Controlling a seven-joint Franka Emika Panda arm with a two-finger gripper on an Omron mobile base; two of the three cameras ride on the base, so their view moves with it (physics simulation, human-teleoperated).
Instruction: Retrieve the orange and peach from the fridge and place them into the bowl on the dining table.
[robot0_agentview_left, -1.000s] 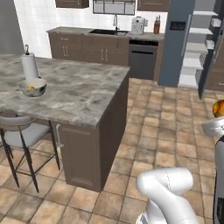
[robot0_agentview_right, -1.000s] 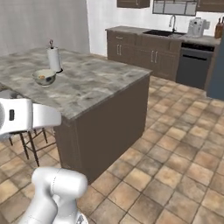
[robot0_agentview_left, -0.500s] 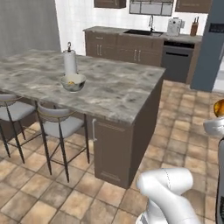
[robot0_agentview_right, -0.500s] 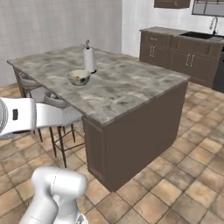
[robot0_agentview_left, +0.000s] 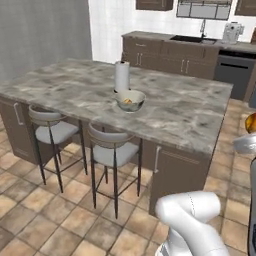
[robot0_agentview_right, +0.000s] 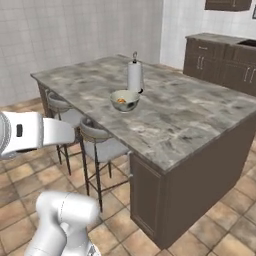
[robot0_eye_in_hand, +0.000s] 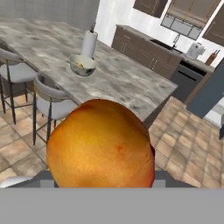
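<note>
A floor (robot0_agentview_left: 45, 210) of tan and brown stone tiles runs through the kitchen. Two grey padded stools (robot0_agentview_left: 112, 152) on thin dark legs stand side by side. White tiled walls (robot0_agentview_right: 75, 35) meet at a corner. Along the far wall runs a dark-cabinet counter (robot0_agentview_left: 175, 52) with a sink and tap (robot0_agentview_left: 202, 30), a white coffee machine, and a dishwasher (robot0_eye_in_hand: 186, 81) below.
</note>
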